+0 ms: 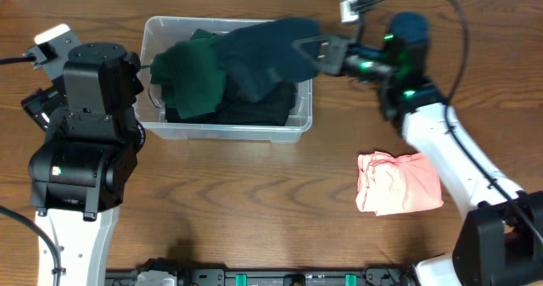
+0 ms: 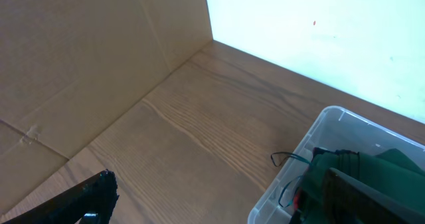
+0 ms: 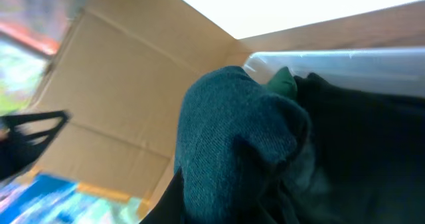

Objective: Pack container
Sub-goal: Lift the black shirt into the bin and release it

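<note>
One container [image 1: 229, 131] lies beside right pincer [image 1: 316, 48] gripping cloth [image 1: 263, 53].

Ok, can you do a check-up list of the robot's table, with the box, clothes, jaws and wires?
Surface: wooden table, no spills seen.
Job's things: clear container holds a green garment and a black garment; dark teal garment hangs over its right end; pink cloth lies crumpled on the table, outside.
Clutter: nothing seen.
Grippers: right gripper, jaws shut on dark teal garment; left gripper empty, jaws wide open.
Cables: black cable loops behind right arm; thin black wire at container's corner.
Surroundings: cardboard panel beside table.
</note>
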Motion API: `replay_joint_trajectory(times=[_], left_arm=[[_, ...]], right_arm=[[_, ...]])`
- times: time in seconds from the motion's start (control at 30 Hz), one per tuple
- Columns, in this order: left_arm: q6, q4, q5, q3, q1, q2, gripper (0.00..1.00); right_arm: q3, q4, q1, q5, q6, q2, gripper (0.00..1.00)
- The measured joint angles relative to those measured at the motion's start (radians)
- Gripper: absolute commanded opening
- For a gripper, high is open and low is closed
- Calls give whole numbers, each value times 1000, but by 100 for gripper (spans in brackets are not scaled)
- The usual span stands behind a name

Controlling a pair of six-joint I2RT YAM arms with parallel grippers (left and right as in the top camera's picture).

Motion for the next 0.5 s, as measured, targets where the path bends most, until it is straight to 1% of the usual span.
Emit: replay_joint_trajectory(times=[0.1, 0.2, 0.37, 0.5], left_arm=[[0, 0, 0, 0, 0, 0, 98], [0, 0, 0, 0, 0, 0, 98], [0, 0, 0, 0, 0, 0, 98], [0, 0, 0, 0, 0, 0, 98]], right_arm=[[0, -21, 84, 129, 1, 32, 1], [0, -33, 126, 197, 2, 103, 1], [0, -185, 142, 298, 10, 230, 1], [15, -246, 146, 341, 23, 241, 1]])
